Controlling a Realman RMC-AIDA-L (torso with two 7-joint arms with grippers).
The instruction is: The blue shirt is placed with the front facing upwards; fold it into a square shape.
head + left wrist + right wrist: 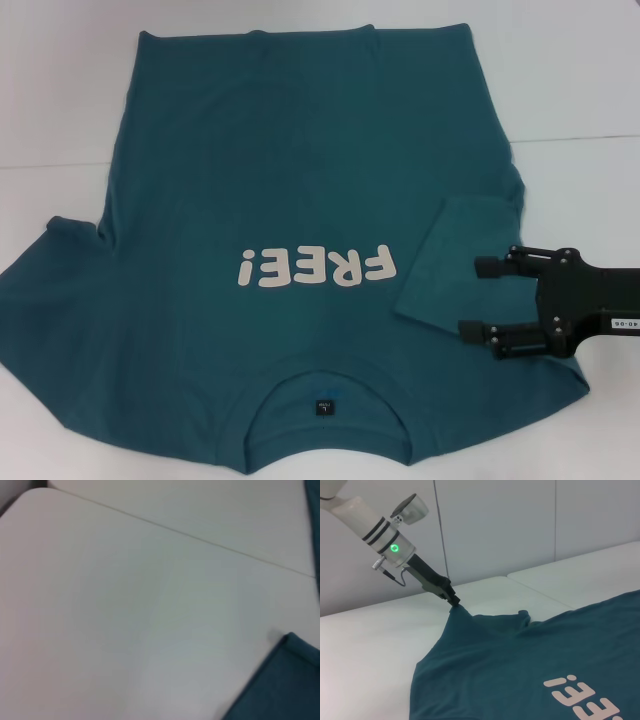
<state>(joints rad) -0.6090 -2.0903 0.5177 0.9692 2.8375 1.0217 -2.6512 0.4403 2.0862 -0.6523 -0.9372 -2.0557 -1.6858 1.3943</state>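
Head view: large teal-blue short-sleeved cotton T-shirt (300,200) lies flat, front up, on the white worktop (580,90). Neckline sits at the near edge, hem at the far edge, so the off-white "FREE!" print (316,267) reads upside down. Small dark label (324,407) shows inside the round collar. Right-side sleeve is folded inward over the body. Black right gripper (470,297) hovers over that folded sleeve, fingers (492,267) spread apart, nothing between them. Left sleeve is spread out toward the left edge; the left arm itself is not in this view.

Left wrist view: mostly bare white worktop with a seam line across it; a corner of teal fabric (280,685) shows at one edge. Own fingers not in frame.

Right wrist view: left gripper (454,601), dark fingers on a white arm with a green light, is clenched on the tip of the left sleeve (465,615) and holds it lifted slightly off the worktop. The cloth peaks up to the pinch point. Part of the print is visible nearby.
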